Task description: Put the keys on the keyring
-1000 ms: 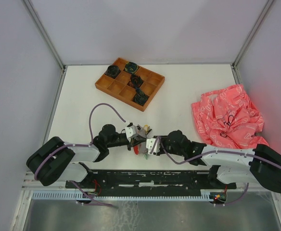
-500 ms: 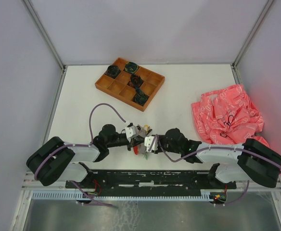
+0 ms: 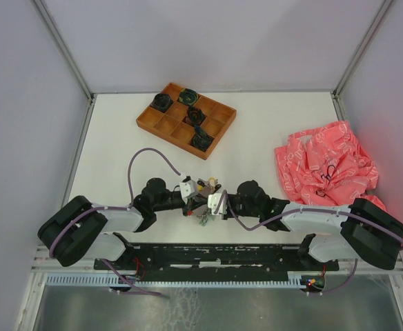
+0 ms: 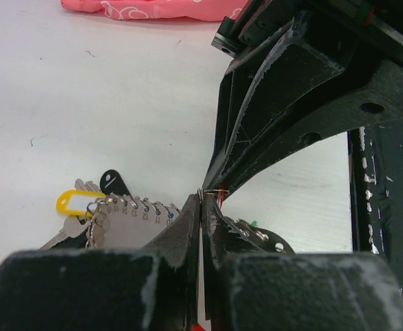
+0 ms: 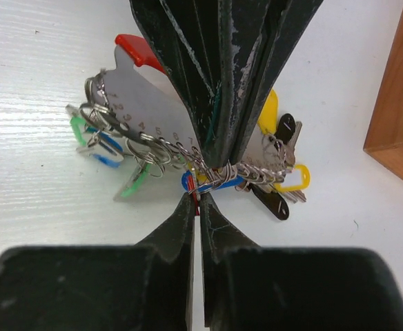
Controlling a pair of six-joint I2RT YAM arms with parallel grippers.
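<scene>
Keys (image 5: 269, 116): tags yellow, green, blue, black; keyring (image 5: 143, 96) grey, red-edged; cloth (image 3: 326, 165) pink, white print; tray (image 3: 219, 114) brown.

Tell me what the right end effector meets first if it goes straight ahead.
The keyring: its grey plate and the keys sit right at the right end effector's tips. Just behind, the left end effector faces it, clamped on a wire ring at that plate's edge; the gap between is unclear.

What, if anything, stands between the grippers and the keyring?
Nothing visible does. The left gripper looks clamped on a wire ring at the edge of the keyring, and the right gripper has its tips at the ringed edge, among the keys.
</scene>
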